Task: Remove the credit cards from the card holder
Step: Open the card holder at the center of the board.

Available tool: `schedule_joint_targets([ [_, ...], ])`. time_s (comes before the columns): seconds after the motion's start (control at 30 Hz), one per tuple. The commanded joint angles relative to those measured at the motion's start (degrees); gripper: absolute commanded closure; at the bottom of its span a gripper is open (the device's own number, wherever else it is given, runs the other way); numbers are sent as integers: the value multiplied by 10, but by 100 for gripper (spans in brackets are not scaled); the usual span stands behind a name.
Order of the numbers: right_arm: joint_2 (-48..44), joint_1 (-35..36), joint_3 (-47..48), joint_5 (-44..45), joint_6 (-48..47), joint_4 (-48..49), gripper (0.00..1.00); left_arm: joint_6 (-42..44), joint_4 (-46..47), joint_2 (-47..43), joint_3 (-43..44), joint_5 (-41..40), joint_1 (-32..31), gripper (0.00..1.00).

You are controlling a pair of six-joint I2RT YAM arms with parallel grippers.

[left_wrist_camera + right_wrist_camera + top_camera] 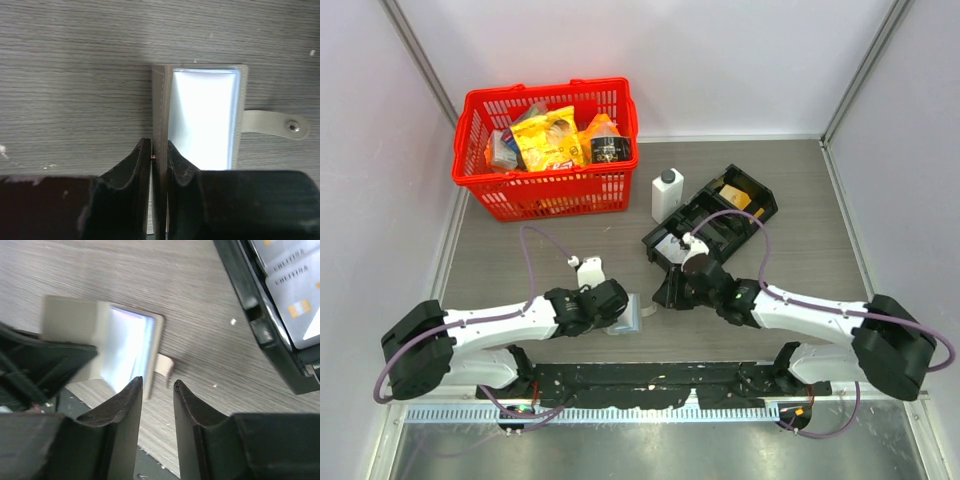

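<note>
Grey-tan and soft-looking, the card holder (200, 115) is laid open on the wooden table (75, 75), near the front edge between the two arms. Its pale shiny inner panel is turned upward and its snap strap (272, 122) is spread out to one side. One cover is stood up on edge and pinched between the fingers of the left gripper (159, 152), which are drawn together on it. The right gripper (158, 385) is poised just beside the strap side, its fingers parted with nothing between them. Pale cards (295, 290) are seen lying in the black tray (250, 310) nearby.

The holder is judged to be light and limp, likely to slide or fold if pulled without being pinned, so the clamp on the cover is best used as an anchor. The glossy panel is expected to be slippery. Whatever is tucked inside is better taken by an exposed edge at the pocket's open side than pressed from above. No such edge can be made out.
</note>
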Motion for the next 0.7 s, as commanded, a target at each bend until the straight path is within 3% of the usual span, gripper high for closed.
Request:
schedule_joint_targets([
  [0.0, -50, 12, 60, 16, -24, -44, 63, -15, 73, 9, -4, 23, 3, 82],
  [0.33, 27, 23, 59, -26, 6, 21, 68, -9, 182, 46, -11, 77, 3, 86],
  [0.67, 64, 23, 21, 12, 42, 30, 58, -44, 202, 50, -37, 75, 3, 89],
])
